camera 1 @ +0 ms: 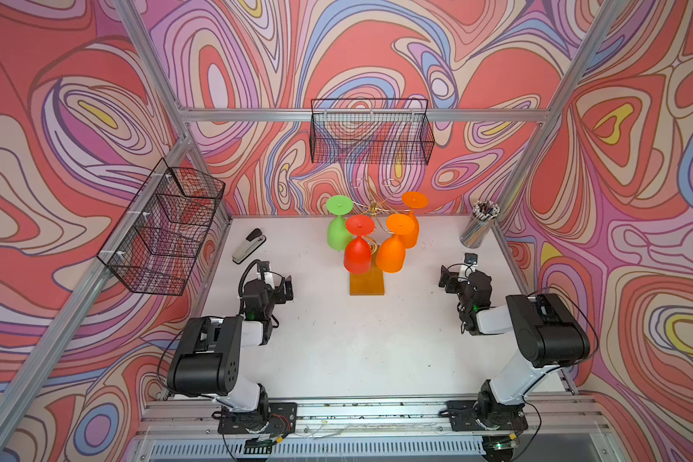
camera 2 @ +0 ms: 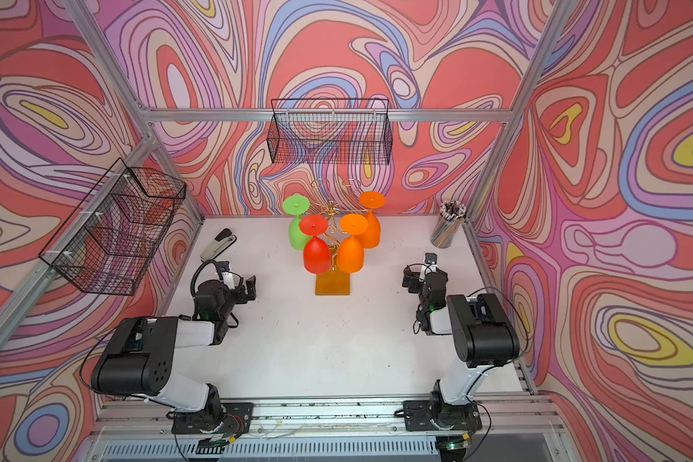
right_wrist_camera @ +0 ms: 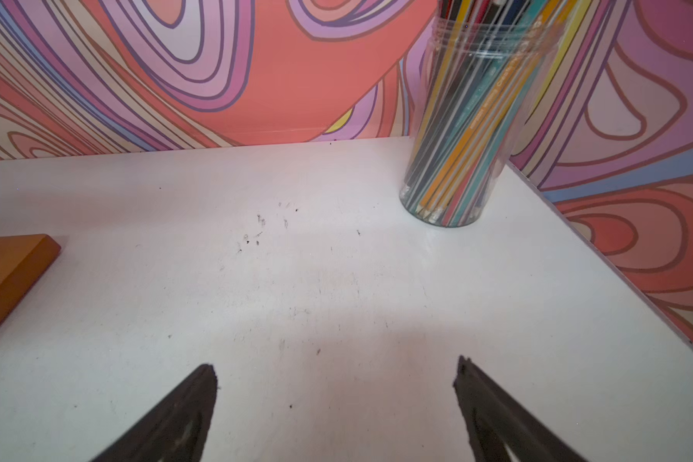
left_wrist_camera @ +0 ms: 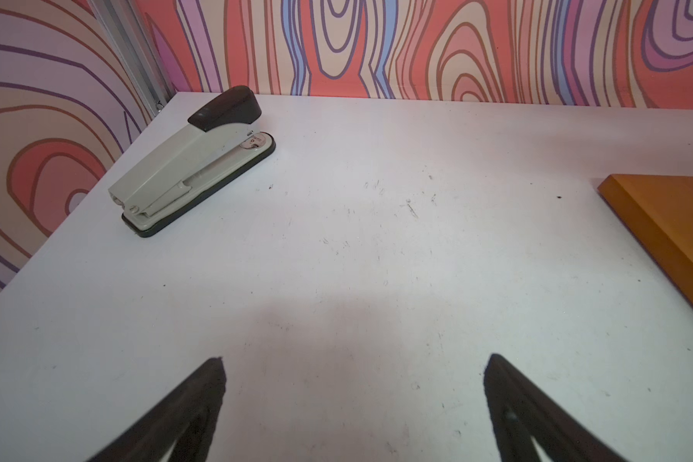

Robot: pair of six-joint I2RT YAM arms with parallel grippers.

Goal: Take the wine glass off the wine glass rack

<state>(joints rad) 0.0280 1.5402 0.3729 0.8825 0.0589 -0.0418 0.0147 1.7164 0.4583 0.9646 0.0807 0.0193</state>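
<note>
White tabletop [camera 1: 337,340] ringed by swirl-patterned walls is my workspace, and I judge the job to be at the approach step, with no glass taken off yet. At the left of a top view lies a stapler [camera 1: 249,246], and just below it is my left gripper [camera 1: 287,286], jaws spread wide over bare table. In the upper middle stands the wine glass rack [camera 1: 367,285] with four glasses hanging upside down from its gold arms: a green wine glass [camera 1: 339,234], a red wine glass [camera 1: 357,256] and two orange ones. Right of it is my right gripper [camera 1: 445,280], also apart and empty, then a pencil jar [camera 1: 477,228]. Next I'd bring one gripper up to the red glass at the front, close gently, then ease its foot out along the wire arm without tipping the rack.
</note>
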